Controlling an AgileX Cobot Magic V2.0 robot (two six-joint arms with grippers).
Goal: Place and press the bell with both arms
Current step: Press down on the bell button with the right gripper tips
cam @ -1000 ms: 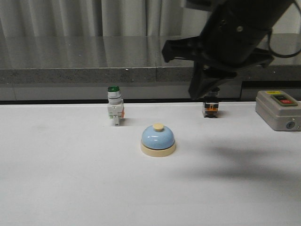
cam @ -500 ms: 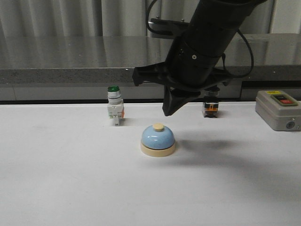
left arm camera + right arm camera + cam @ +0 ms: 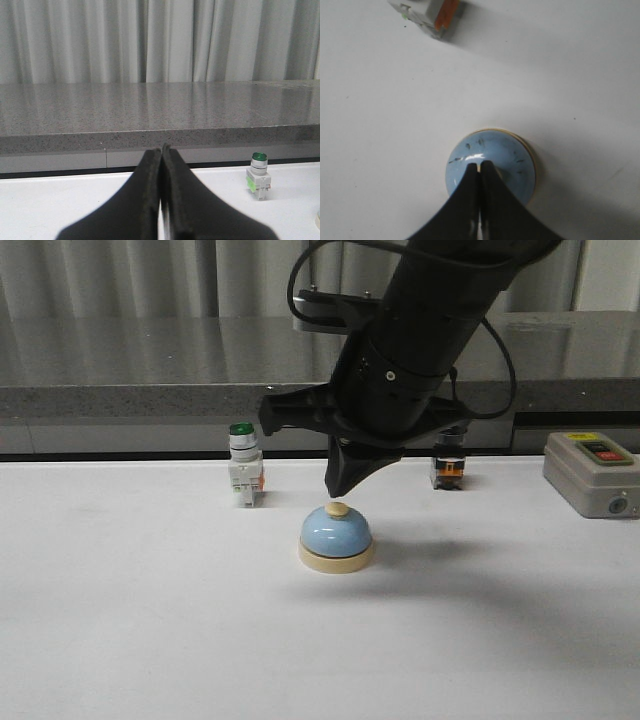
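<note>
We see right gripper (image 3: 338, 492) fingers pressed together, tip just above bell (image 3: 336, 537) button. Left gripper (image 3: 161, 150) fingers together too, holding nothing, well away from green-capped switch (image 3: 258, 175).

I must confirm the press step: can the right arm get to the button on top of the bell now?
Probably yes. The right claw, shut, hangs just above the bell and its button, with nothing between them. There is no contact yet.
</note>
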